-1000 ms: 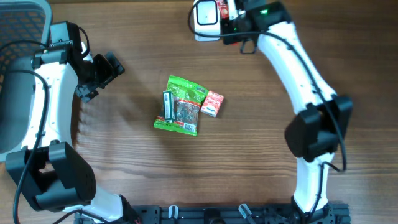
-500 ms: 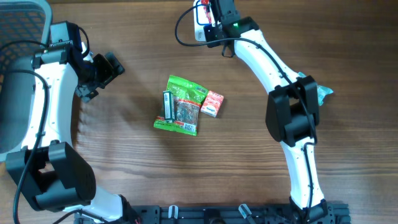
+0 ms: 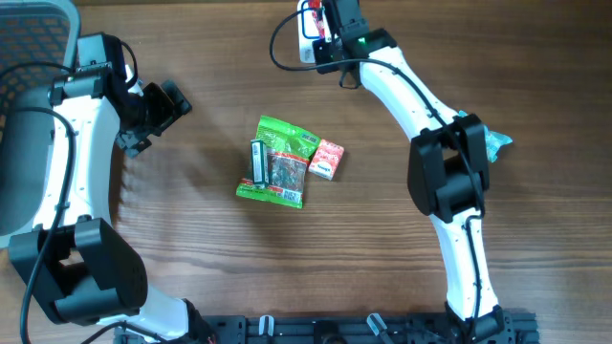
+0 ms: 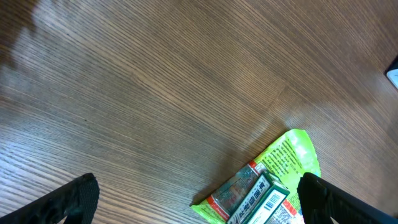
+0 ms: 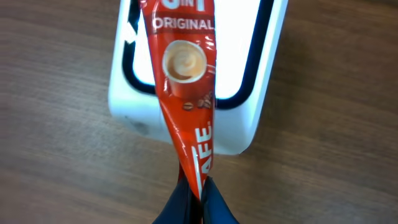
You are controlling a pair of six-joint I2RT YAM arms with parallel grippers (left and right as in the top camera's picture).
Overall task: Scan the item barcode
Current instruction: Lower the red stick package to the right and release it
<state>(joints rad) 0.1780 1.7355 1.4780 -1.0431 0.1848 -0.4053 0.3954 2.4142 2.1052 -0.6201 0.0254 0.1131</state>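
My right gripper point(image 5: 198, 190) is shut on the lower tip of a red coffee sachet point(image 5: 185, 74) marked ORIGINAL. The sachet hangs over the lit window of the white barcode scanner point(image 5: 252, 127). In the overhead view this gripper point(image 3: 330, 21) is at the table's far edge, above the scanner point(image 3: 308, 46). My left gripper point(image 3: 168, 101) stands open at the left, with nothing between its fingers point(image 4: 71, 199). It is apart from a green packet point(image 3: 283, 143) in the middle of the table.
A slim green-and-white box point(image 3: 257, 162) with a barcode lies on the green packet point(image 4: 289, 158). A small red box point(image 3: 327, 160) sits just right of the packet. A teal item point(image 3: 497, 143) lies by the right arm's elbow. A grey mesh basket point(image 3: 29, 57) is at far left.
The right arm swung left, bringing the sachet over the scanner; the teal item behind its elbow came into view. It is still moving now. The left arm has not moved.
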